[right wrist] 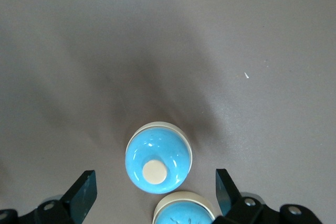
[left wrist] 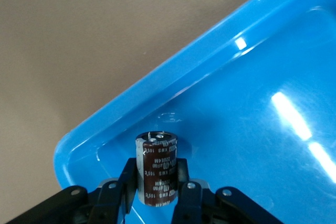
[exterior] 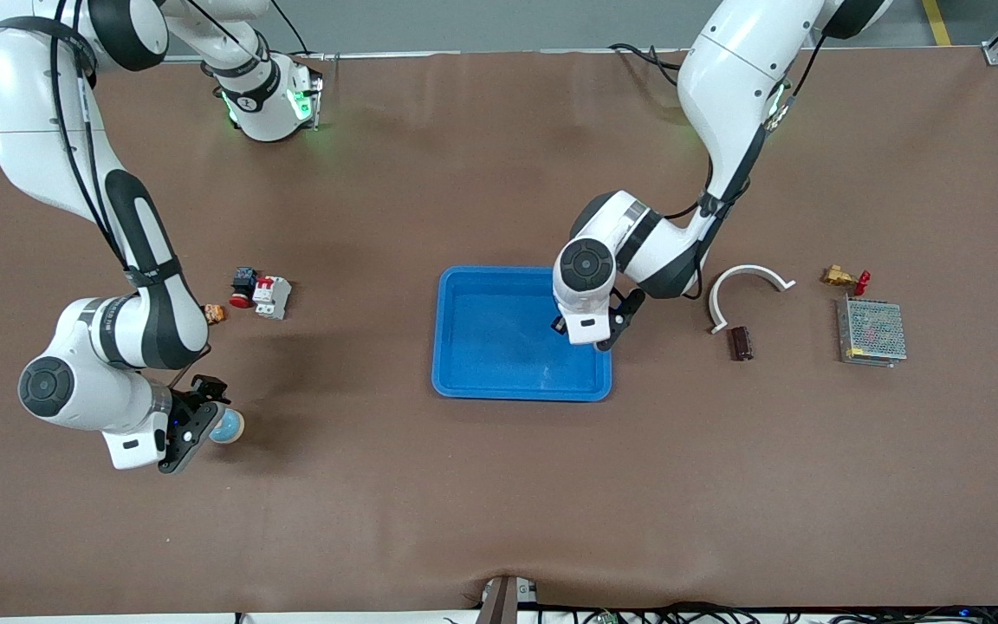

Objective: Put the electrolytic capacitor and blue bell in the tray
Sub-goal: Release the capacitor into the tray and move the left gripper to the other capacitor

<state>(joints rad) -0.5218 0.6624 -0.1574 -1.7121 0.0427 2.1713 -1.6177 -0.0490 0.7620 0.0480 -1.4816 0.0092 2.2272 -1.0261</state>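
Capacitor over the tray, bell not yet gripped.
The capacitor [left wrist: 156,169], clamped in the left gripper [left wrist: 157,187], hangs above the tray [exterior: 451,342] corner and could tip on release; the right gripper [right wrist: 155,192], spread wide around the blue bell [right wrist: 157,157] well away from the tray, may nudge it aside.

Electrolytic capacitor [left wrist: 156,169]: dark brown cylinder with pale print, stood upright over a corner of the tray [exterior: 499,381]. Tray was shallow, bright blue, rim raised, mid-table. Blue bell [right wrist: 158,158]: glossy dome, white button and base, on the cloth toward the right arm's end.
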